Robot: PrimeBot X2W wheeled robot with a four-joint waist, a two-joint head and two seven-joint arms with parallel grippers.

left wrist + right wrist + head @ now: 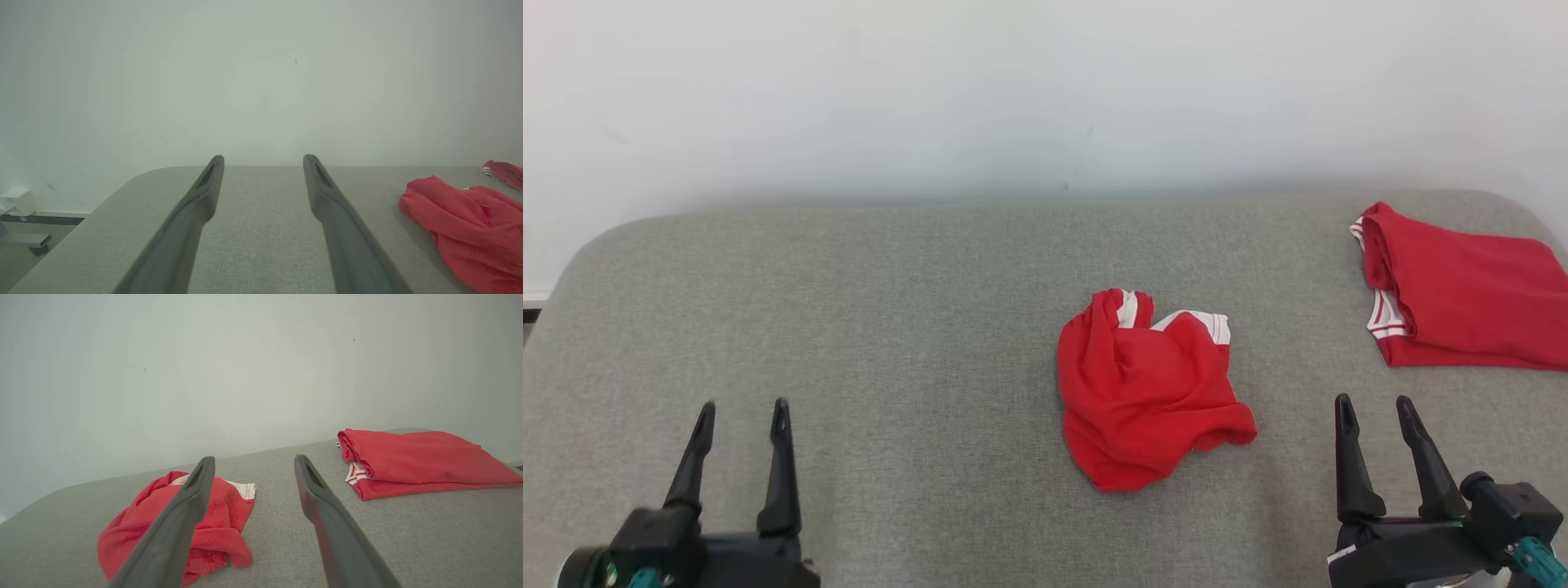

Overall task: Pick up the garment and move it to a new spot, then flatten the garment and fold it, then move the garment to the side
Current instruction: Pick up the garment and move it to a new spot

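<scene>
Left end effector (745,403), right end effector (1374,399) — wide open, empty; crumpled garment (1143,400) between.

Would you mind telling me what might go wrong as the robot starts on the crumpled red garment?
1. The crumpled red garment lies bunched in layers, so a claw may pinch only one fold or a white-trimmed sleeve, and it would probably lift twisted and be hard to flatten.
2. The folded red garment sits just beyond the right claw; a wide reach or a drop on that side might rumple it.
</scene>
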